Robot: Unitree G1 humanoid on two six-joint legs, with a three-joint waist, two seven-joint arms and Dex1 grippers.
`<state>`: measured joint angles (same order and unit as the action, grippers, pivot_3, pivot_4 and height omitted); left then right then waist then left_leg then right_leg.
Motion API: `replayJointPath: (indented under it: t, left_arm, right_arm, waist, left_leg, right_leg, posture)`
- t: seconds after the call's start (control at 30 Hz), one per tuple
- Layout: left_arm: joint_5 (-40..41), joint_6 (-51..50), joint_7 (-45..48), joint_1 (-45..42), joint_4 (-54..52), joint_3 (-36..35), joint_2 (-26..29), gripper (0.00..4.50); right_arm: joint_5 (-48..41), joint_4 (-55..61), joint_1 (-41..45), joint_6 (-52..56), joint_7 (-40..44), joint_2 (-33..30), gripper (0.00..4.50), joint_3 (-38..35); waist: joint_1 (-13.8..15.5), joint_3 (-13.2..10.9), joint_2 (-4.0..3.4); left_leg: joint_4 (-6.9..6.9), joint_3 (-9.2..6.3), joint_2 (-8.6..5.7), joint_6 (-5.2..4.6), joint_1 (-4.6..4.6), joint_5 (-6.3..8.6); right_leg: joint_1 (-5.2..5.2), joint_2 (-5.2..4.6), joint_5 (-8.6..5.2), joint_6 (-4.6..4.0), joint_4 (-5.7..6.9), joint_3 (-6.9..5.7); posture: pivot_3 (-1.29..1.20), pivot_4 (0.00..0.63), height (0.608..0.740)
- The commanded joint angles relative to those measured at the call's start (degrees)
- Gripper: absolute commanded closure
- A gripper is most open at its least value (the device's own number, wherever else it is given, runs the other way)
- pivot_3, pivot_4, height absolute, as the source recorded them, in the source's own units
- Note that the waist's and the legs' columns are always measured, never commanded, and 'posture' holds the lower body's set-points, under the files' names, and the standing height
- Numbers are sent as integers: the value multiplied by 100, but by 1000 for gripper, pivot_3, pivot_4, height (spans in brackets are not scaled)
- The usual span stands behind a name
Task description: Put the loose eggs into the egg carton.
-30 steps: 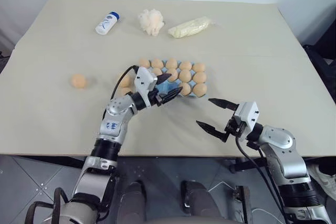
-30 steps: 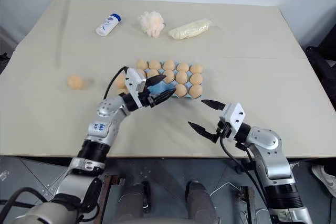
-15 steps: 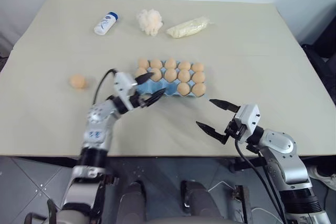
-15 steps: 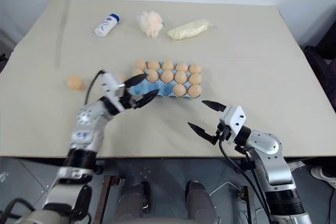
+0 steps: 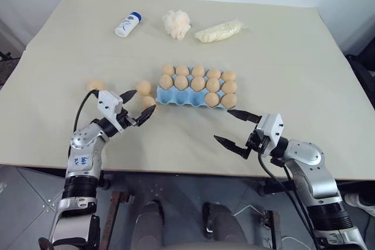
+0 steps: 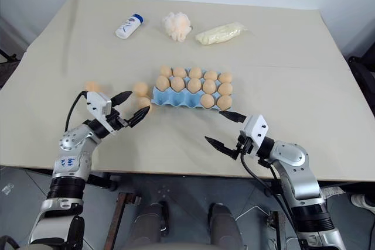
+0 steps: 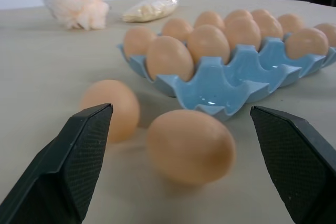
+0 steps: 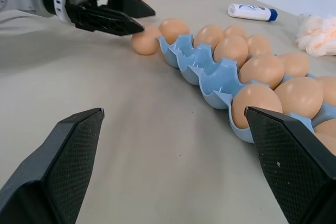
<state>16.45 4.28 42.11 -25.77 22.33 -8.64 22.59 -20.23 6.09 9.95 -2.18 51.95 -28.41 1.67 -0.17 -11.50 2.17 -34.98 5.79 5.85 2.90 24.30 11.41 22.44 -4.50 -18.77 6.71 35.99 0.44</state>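
The table (image 5: 293, 74) bears the egg carton (image 5: 176, 96), its long axis left to right, most cups filled, left three front-row cups empty. Three loose eggs (image 5: 144, 88) lie just left of it. Left gripper (image 5: 138, 106) and right gripper (image 5: 235, 127) fingers spread wide, empty

Overhead stereo pair, low wrist close-ups
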Motion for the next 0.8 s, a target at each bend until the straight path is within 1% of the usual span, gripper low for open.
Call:
replayJointPath:
  t: [0.03, 0.17, 0.33, 0.37, 0.4, 0.5, 0.53, 0.57, 0.63, 0.7, 0.8]
  left_arm:
    - [-105, 13, 1, -265, 332, 77, 13, 23]
    - [-157, -97, 64, -401, 623, 178, -28, 23]
    - [-199, -100, 65, -432, 718, 266, -68, 23]
    - [-211, -92, 76, -425, 708, 286, -69, 425]
    - [-201, -112, 83, -411, 688, 288, -69, 595]
    - [-222, -22, 62, -387, 665, 269, -47, 1597]
    - [-191, -39, 88, -362, 637, 248, -34, 1877]
    - [-156, -31, 132, -324, 592, 217, 1, 2039]
    - [-17, 81, 250, -218, 404, 84, 90, 2090]
    - [435, -216, 369, -152, -33, -139, 89, 2090]
    - [701, -671, 621, -115, -782, 1, 116, 2090]
  right_arm:
    - [-76, 146, -2, -19, -4, 23, 0, -72]
    - [-75, 226, -70, -12, -54, 21, 0, -85]
    - [-69, 275, -123, -11, -130, 22, 0, -110]
    - [-69, 288, -133, -10, -146, 26, 0, -106]
    - [-66, 289, -132, -13, -162, 37, 0, -95]
    - [-52, 261, -105, -28, -185, 56, 0, -59]
    - [-51, 261, -104, -29, -191, 64, 0, -50]
    - [-48, 244, -90, -32, -186, 69, 0, -42]
    - [-54, 233, -69, -26, -176, 77, 0, -34]
    - [-54, 228, -62, -20, -162, 66, 0, -43]
    - [-68, 224, -77, -15, -146, 30, 0, -86]
  waist:
    - [-2, 0, 0]
    - [-15, 0, 0]
    - [-4, 0, 0]
    - [-5, 0, 0]
    - [-5, 0, 0]
    - [-4, 0, 0]
    - [-4, 0, 0]
    - [-4, 0, 0]
    - [-14, 1, -1]
    - [-23, 0, 0]
    - [-12, 0, -1]
  left_leg:
    - [0, 0, 0, -2, 0, -1]
    - [-1, 6, 0, -2, 0, -1]
    - [-2, 7, 1, -2, 0, -1]
    - [-3, 7, 1, -2, 0, 0]
    - [-4, 7, 1, -2, 0, 0]
    - [-4, 7, 1, -2, 0, 0]
    - [-4, 7, 1, -2, 0, 0]
    - [-4, 7, 1, -2, 0, 0]
    - [-4, 7, 1, -2, 0, 0]
    - [-2, 11, 2, -3, 0, 1]
    - [-1, 11, 6, -3, 1, 1]
  right_leg:
    - [0, 0, 0, 0, 0, 0]
    - [3, 1, 0, 0, -1, 3]
    - [3, 1, 0, 0, 0, 3]
    - [2, 1, 0, 1, 0, 3]
    - [2, 1, 0, 1, 0, 4]
    - [2, 1, 1, 2, 1, 4]
    - [2, 1, 1, 2, 1, 4]
    - [2, 1, 1, 2, 1, 4]
    - [2, 1, 1, 2, 1, 4]
    - [4, 1, 1, 2, 0, 7]
    - [6, 4, 1, 1, 0, 6]
  posture:
    - [0, 150, 740]
    - [0, 150, 740]
    - [0, 150, 740]
    - [0, 150, 740]
    - [0, 150, 740]
    - [0, 150, 740]
    - [0, 150, 740]
    - [0, 150, 740]
    - [0, 150, 740]
    - [0, 150, 740]
    - [0, 150, 740]
